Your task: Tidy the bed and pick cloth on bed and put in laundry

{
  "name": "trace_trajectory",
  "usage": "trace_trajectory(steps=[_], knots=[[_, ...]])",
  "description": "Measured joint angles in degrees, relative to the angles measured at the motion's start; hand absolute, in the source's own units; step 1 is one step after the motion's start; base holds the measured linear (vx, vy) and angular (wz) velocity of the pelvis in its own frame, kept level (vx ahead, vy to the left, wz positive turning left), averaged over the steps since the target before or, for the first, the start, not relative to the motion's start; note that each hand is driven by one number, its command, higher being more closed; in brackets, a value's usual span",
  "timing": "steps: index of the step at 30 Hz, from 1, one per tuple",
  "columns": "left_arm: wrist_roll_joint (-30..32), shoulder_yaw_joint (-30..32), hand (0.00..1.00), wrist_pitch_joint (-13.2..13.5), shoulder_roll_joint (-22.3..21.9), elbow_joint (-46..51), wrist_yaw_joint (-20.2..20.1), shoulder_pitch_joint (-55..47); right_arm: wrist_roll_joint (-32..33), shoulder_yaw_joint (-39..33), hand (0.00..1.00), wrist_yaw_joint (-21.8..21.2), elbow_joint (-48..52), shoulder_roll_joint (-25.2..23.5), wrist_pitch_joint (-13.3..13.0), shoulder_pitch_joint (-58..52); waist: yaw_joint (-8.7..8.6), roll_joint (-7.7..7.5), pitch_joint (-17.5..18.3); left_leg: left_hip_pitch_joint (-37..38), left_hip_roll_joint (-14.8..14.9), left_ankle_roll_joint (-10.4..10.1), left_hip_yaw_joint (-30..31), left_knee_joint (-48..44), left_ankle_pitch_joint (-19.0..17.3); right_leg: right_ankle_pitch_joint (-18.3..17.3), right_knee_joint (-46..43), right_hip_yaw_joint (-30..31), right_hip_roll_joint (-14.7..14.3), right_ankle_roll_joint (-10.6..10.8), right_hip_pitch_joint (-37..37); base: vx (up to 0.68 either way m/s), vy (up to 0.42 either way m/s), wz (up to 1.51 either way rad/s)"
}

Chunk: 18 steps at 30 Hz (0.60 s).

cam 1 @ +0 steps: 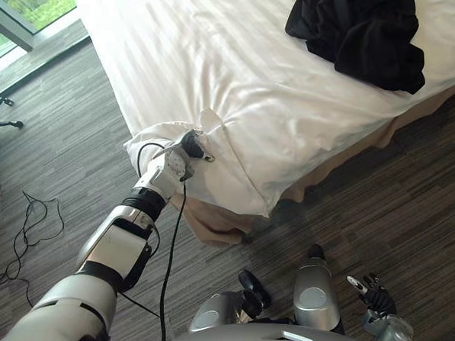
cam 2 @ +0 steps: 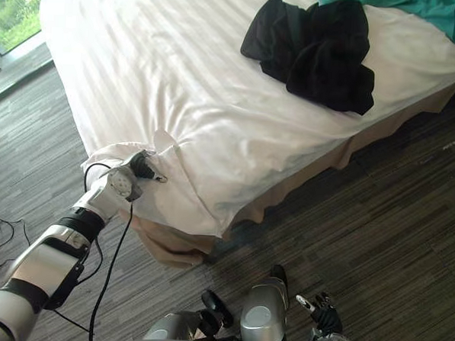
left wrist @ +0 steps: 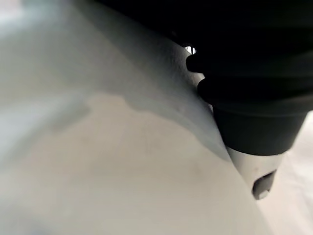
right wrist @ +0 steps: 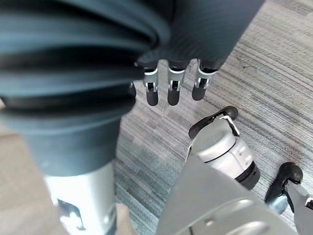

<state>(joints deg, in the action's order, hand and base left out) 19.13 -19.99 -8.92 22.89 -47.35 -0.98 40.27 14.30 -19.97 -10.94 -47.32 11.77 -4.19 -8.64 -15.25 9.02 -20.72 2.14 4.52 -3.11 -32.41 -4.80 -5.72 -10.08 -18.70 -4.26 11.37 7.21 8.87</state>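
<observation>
Little looks done yet. The black cloth [cam 1: 361,32] lies heaped on the far right of the bed [cam 1: 209,224], with a teal cloth [cam 2: 419,9] beyond it, and neither is picked up. The left hand [cam 1: 189,145] is at the near left corner, well apart from the black cloth. Its fingers are buried in the white sheet [cam 1: 239,87], so I cannot tell their state. The right hand [cam 1: 374,294] hangs low, fingers relaxed and empty.

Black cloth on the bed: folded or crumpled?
Crumpled. The black cloth lies in a loose, lumpy heap on the white sheet, with irregular creases and no flat folds.

Left robot hand [cam 1: 191,146] extended forward — right robot hand [cam 1: 375,294] hangs low, fingers relaxed.
</observation>
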Motion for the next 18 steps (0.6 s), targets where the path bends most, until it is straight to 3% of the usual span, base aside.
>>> trace_trajectory(steps=[2,3,7,10,11,15,17,18], knots=[[-1.0,0.6,1.00,1.5,0.0,1.2,0.3,-1.2,0.0,0.1,0.00,0.0,0.3,0.0,0.1,0.0,-0.03,0.09,0.1,0.3,-0.3,0.0,0.6,1.0,0.7,0.1,0.1,-1.0,0.3,0.1,-0.3,0.02,-0.015,0.26],[-4.6,1.0,1.00,3.2,0.0,3.9,1.0,-3.0,-0.5,0.1,0.00,0.1,0.1,0.0,0.4,-0.2,0.01,0.27,0.1,0.9,-0.6,-0.1,1.9,2.3,1.6,0.2,0.5,-2.4,0.6,0.2,-1.4,0.05,-0.015,0.42],[-12.0,3.3,1.00,4.9,0.0,15.7,1.0,-12.5,-3.2,0.4,0.00,0.3,0.2,0.0,0.5,-0.3,0.86,0.40,0.2,2.4,-0.8,-0.3,5.2,4.2,2.4,0.6,2.8,-6.0,0.7,0.4,-5.3,0.06,-0.006,0.44],[-16.9,5.2,1.00,5.1,-0.3,24.4,0.0,-22.3,-4.1,1.2,0.00,1.2,0.2,-0.4,0.9,-0.3,3.65,-0.07,1.0,2.8,-0.9,-0.3,7.3,4.8,2.7,1.3,5.2,-8.3,0.6,0.3,-7.7,0.09,0.006,0.35],[-18.4,6.6,0.00,5.2,-0.8,26.1,-0.2,-26.4,-4.3,2.0,0.00,1.6,0.2,-0.6,1.0,-0.3,4.42,-0.46,1.8,2.7,-0.8,-0.3,8.5,4.8,2.7,1.6,6.4,-9.4,0.6,0.3,-8.9,0.08,-0.002,0.41],[-22.0,10.6,0.00,5.8,-4.2,26.0,0.4,-38.0,-4.2,3.7,0.00,2.5,0.2,-1.0,1.4,-0.3,7.68,-2.05,5.2,2.8,-0.6,-0.3,11.0,4.8,2.7,3.4,11.2,-11.9,-0.2,-0.1,-12.7,0.13,0.016,0.35],[-23.0,12.0,0.00,5.5,-6.0,22.7,2.7,-44.5,-4.2,3.9,0.00,2.6,0.2,-2.2,1.5,-0.1,10.14,-3.69,6.8,2.9,-0.5,-0.3,11.9,4.6,2.7,4.2,13.5,-13.0,-0.6,-0.2,-14.6,0.10,0.015,0.27],[-23.0,12.5,0.00,5.3,-6.5,21.3,3.4,-45.7,-4.2,4.4,0.00,2.6,0.2,-2.4,1.5,0.0,10.35,-4.11,7.0,2.9,-0.5,-0.3,12.3,4.6,2.7,4.3,14.0,-13.5,-0.7,-0.3,-15.2,0.08,0.005,0.31]])
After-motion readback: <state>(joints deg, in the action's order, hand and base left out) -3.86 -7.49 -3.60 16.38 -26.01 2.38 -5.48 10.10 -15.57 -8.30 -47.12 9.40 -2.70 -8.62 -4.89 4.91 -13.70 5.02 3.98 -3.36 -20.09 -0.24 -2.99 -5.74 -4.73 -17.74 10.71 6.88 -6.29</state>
